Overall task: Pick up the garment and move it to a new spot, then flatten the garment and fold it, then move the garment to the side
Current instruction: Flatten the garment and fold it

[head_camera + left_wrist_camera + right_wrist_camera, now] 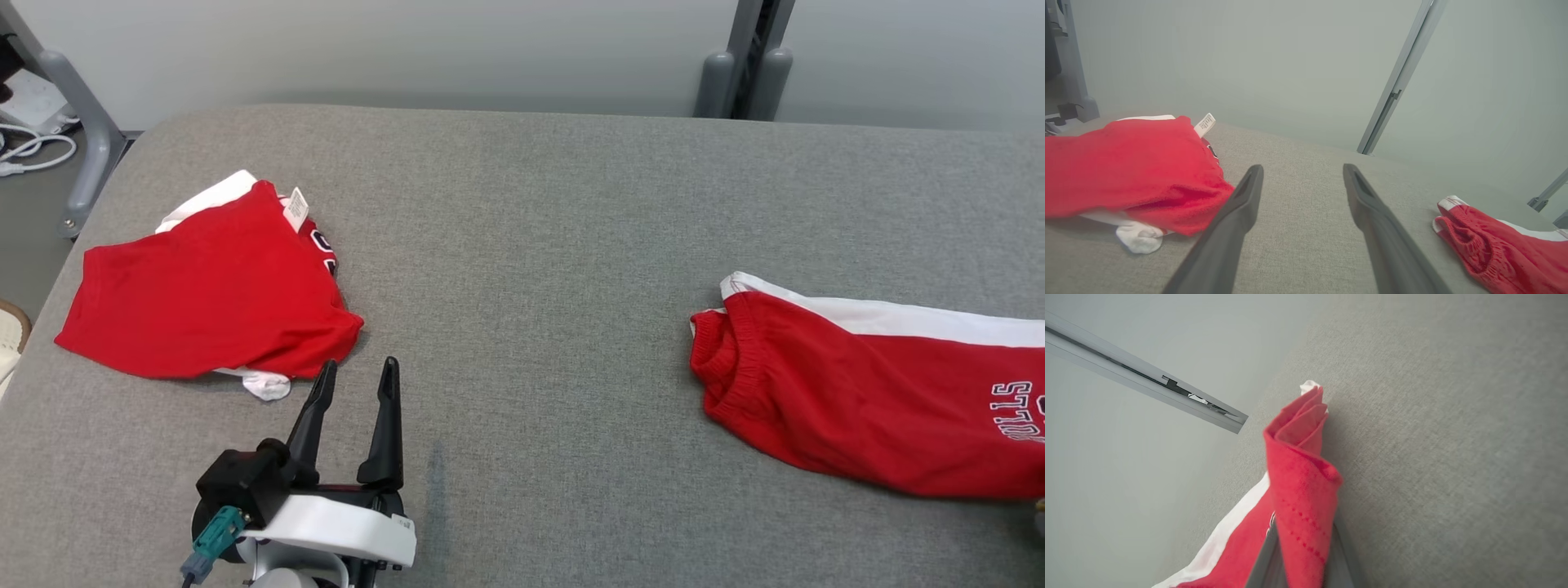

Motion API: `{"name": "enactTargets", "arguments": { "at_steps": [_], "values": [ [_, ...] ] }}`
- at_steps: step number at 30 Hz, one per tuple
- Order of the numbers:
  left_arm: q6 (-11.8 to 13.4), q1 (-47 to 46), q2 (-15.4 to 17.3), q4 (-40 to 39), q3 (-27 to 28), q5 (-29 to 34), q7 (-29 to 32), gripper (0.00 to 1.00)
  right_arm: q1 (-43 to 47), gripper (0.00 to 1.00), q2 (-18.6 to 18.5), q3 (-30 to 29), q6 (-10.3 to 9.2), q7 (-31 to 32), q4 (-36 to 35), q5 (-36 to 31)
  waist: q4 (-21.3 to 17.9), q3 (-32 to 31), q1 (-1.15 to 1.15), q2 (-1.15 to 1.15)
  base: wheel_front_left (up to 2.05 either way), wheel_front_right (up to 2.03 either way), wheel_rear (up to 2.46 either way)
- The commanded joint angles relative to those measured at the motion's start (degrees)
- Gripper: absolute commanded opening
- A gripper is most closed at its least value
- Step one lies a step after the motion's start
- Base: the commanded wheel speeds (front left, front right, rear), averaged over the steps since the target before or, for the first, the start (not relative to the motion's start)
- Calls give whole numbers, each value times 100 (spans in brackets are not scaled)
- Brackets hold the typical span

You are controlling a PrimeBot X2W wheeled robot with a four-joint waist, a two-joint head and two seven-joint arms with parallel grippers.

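The garment [204,298], a red jersey shirt with white sleeves and a small white tag, lies folded at the table's left; the left wrist view has it [1126,171] at the left. My left gripper [357,367] stands open just right of its near corner, with nothing between the fingers [1302,167]. At the right lies a second red garment [857,392] with a white side stripe, a gathered waistband and white lettering. My right gripper [1304,543] is shut on a bunched fold of this striped red cloth [1298,465], which hides the fingertips.
The grey fabric table [531,286] has a broad bare stretch between the two red pieces. Grey frame posts [743,73] stand behind the far edge, and a post with cables [49,139] is off the left corner.
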Motion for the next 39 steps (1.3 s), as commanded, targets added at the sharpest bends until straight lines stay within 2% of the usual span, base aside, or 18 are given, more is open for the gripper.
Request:
{"name": "enactTargets", "arguments": {
  "at_steps": [1, 6, 11, 13, 20, 26, 33, 34, 35, 39],
  "values": [
    [-30, -7, 26, 15, 15, 1, -25, 100, 15, 0, -56, 30, 0, -61, 42, -78, -47, -43, 0, 0, 0, 0, 0],
    [-42, 8, 26, 69, 54, 9, -25, 100, -214, 0, 37, 223, 0, -201, 49, -261, -114, -136, 0, 0, 0, 0, 0],
    [-53, 75, 26, 107, 114, 28, -25, 100, -319, 0, 176, 693, 0, -356, -597, -593, -84, -301, 0, 0, 0, 0, 0],
    [-12, 121, 30, 53, 206, -352, -25, 100, -334, 0, 216, 864, 0, -390, -855, -664, -47, -335, 0, 0, 0, 0, 0],
    [-2, 146, 23, 28, 316, -534, -25, 100, -227, 0, 407, 1558, 0, -406, -1574, -813, 144, -420, 0, 0, 0, 0, 0],
    [-51, 169, 25, 67, 339, -589, -25, 100, -148, 0, 587, 2104, 0, -382, -1315, -953, 340, -427, 0, 0, 0, 0, 0],
    [-60, 238, 25, 70, 326, -617, -25, 100, -204, 0, 747, 2483, 0, -383, -857, -903, 466, -399, 0, 0, 0, 0, 0],
    [-62, 243, 26, 75, 328, -621, -25, 100, -223, 27, 745, 2513, 0, -400, -793, -921, 472, -397, 0, 0, 0, 0, 0],
    [-60, 246, 26, 78, 328, -625, -25, 100, -251, 100, 754, 2541, 0, -419, -745, -953, 475, -396, 0, 0, 0, 0, 0],
    [-47, 260, 26, 87, 340, -636, -25, 100, -321, 100, 847, 2683, 0, -459, -765, -991, 461, -403, 0, 0, 0, 0, 0]
  ]
}}
